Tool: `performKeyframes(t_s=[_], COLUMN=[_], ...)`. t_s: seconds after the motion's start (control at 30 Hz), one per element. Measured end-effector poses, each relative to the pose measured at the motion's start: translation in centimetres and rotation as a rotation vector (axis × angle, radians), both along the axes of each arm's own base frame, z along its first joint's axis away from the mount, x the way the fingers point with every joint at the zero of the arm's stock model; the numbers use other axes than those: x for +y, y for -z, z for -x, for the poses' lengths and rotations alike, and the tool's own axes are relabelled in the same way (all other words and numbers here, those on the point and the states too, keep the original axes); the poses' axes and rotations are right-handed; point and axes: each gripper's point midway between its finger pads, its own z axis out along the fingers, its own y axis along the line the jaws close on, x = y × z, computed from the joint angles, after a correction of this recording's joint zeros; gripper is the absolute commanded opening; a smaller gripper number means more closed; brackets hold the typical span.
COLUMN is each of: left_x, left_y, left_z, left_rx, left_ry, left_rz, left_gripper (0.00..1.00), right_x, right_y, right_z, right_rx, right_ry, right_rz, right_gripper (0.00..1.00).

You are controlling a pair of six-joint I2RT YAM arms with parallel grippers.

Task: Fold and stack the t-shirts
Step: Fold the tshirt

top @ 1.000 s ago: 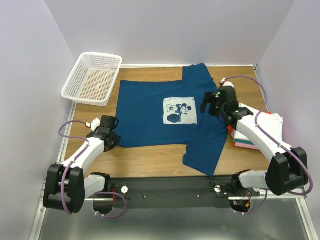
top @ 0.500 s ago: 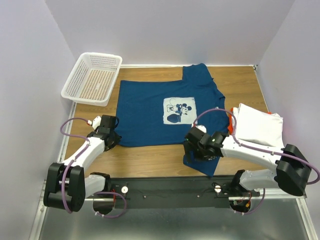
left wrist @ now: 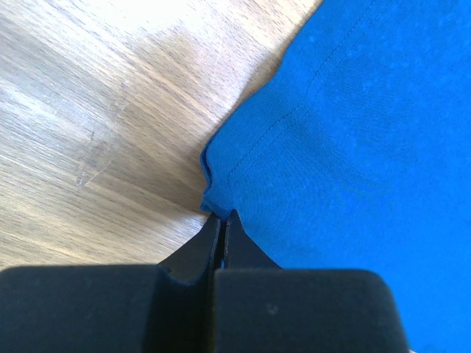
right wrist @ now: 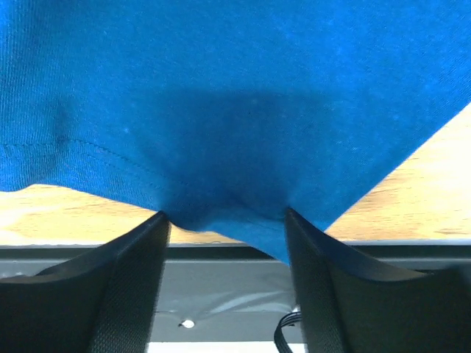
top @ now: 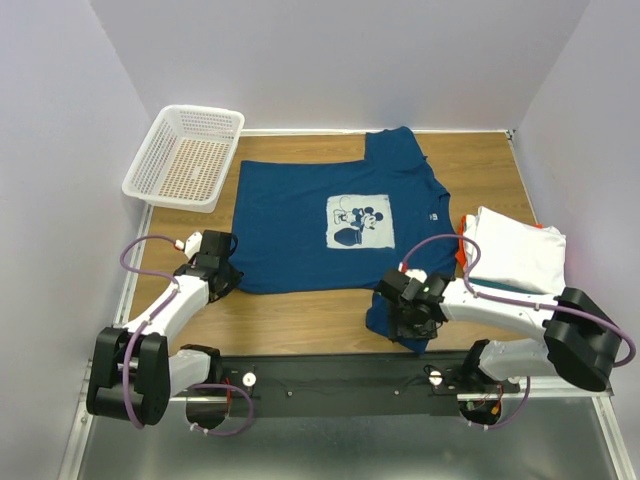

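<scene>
A dark teal-blue t-shirt (top: 320, 220) with a white Mickey Mouse print lies spread flat on the wooden table. My left gripper (top: 228, 285) is shut on its near left corner, and in the left wrist view the fingertips (left wrist: 222, 217) pinch the hem of the blue cloth (left wrist: 353, 132). My right gripper (top: 408, 325) sits low over the near right corner of the t-shirt. Its jaws (right wrist: 224, 213) stand apart, with a bulge of blue cloth (right wrist: 235, 88) between the tips. A stack of folded t-shirts (top: 515, 250), white on top with an orange-red edge (top: 462, 255), rests at the right.
A white mesh basket (top: 185, 155) stands tilted at the far left corner. The table's near edge and a black rail (top: 330, 375) lie just below the right gripper. Walls close in on the left, right and back.
The right arm swung from the t-shirt's far right side to its near right corner, uncovering the folded stack. Its jaws have narrowed a little. The left arm has held still.
</scene>
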Motion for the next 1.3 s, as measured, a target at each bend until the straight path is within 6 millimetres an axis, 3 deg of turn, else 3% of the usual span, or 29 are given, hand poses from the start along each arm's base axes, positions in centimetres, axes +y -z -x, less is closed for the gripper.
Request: performKeyframes(t_s=[0.13, 0.2, 0.3, 0.53, 0.67, 1.03, 1.3], left_x=[-0.1, -0.1, -0.1, -0.2, -0.4, -1.1, -1.6], left_y=[0.0, 0.1, 0.2, 0.1, -0.6, -2.4, -4.1], left_z=[-0.1, -0.1, 0.0, -0.2, -1.0, -3.6, -7.1], left_rx=[-0.001, 0.000, 0.004, 0.005, -0.013, -0.041, -0.064], left_ry=[0.002, 0.002, 0.002, 0.005, 0.008, 0.024, 0.037], left_rz=[0.003, 0.003, 0.003, 0.007, 0.014, 0.027, 0.022], left_gripper=[0.00, 0.00, 0.00, 0.00, 0.00, 0.00, 0.00], right_x=[0.1, 0.1, 0.1, 0.4, 0.2, 0.2, -1.4], right_y=[0.1, 0.2, 0.2, -0.1, -0.8, -6.8, -10.3], right_z=[0.1, 0.1, 0.1, -0.7, -2.6, -11.7, -17.4], right_rx=[-0.002, -0.001, -0.006, -0.050, -0.116, -0.330, -0.442], right_ry=[0.017, 0.022, 0.029, 0.049, 0.065, 0.090, 0.123], right_rz=[-0.011, -0.012, -0.018, -0.040, -0.029, -0.021, 0.057], right_gripper=[0.36, 0.29, 0.02, 0.01, 0.01, 0.01, 0.01])
